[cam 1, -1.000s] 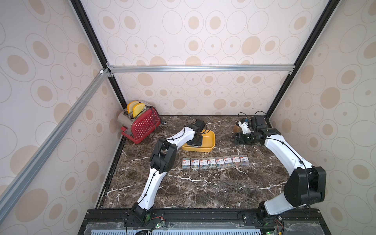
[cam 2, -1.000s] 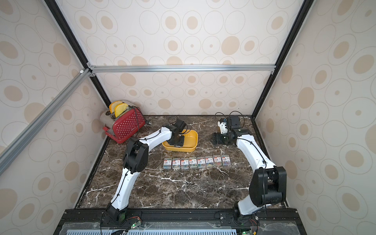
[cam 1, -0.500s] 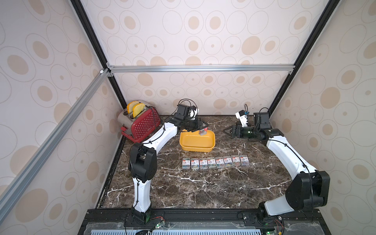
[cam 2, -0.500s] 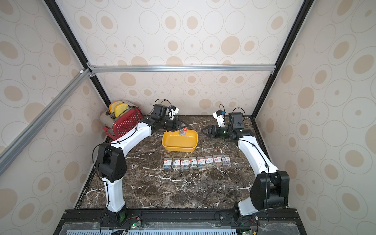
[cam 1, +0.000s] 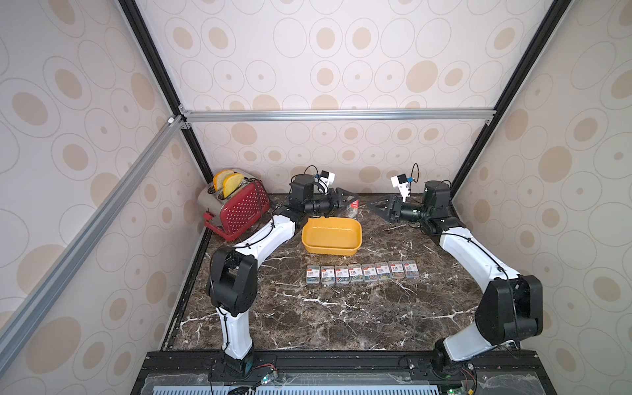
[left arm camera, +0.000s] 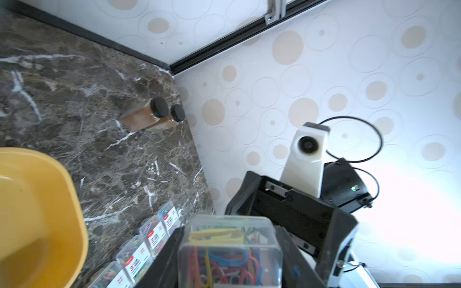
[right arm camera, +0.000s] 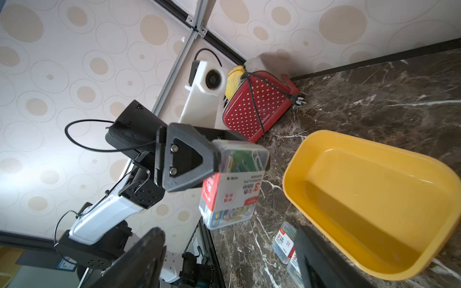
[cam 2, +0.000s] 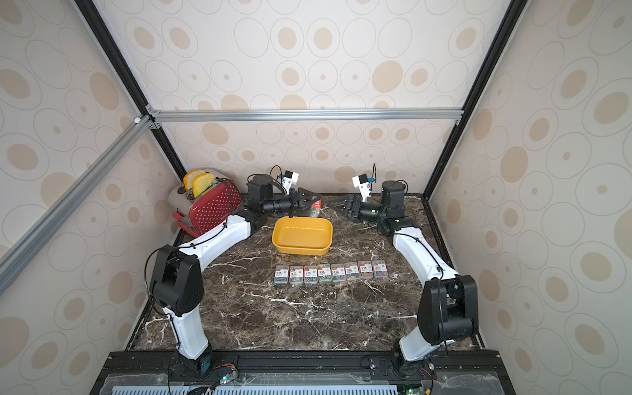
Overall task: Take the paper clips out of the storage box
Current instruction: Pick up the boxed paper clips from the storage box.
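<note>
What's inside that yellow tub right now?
Nothing visible: the yellow tub shows a bare floor, though its near wall hides a thin strip in the top views. One clip box is held by the left fingers outside it; eight more lie on the table.

A robot test booth dressed as a kitchen: wallpapered panels (cam 1: 342,51) on an aluminium frame (cam 1: 335,114), a marble-look counter (cam 1: 342,318), a red toaster (cam 1: 239,208) far left, two robot arms (cam 1: 270,236).
</note>
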`<action>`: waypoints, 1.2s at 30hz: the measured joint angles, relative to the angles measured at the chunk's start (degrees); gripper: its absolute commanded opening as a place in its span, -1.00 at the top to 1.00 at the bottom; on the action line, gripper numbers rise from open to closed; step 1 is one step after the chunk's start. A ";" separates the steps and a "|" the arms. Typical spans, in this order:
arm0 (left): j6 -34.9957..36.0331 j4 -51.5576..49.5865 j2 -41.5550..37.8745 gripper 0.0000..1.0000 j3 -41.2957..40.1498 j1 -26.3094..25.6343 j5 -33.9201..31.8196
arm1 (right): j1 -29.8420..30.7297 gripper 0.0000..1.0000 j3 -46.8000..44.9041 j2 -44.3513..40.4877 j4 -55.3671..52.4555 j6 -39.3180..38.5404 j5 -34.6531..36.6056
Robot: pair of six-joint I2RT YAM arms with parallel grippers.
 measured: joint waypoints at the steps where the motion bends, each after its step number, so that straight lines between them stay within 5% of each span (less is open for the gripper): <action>1: -1.25 1.55 -0.44 0.40 -0.15 0.00 -0.02 | 0.70 -0.74 0.00 0.11 0.76 0.63 -0.39; 18: -10.69 13.00 -1.57 0.41 -3.02 -2.23 -0.96 | 3.45 -0.67 0.44 4.17 16.37 13.64 -2.80; 21: -11.39 13.97 -1.55 0.42 -3.02 -2.54 -1.14 | 3.74 -0.53 0.79 4.83 18.51 15.17 -3.17; 27: -11.32 14.97 -1.16 0.34 -3.02 -2.12 -1.77 | 4.35 0.09 1.36 5.51 20.31 18.84 -3.98; 36: -7.69 11.91 -1.29 -0.21 -2.86 -1.88 -0.17 | 4.37 0.55 3.08 5.14 11.08 12.55 -4.44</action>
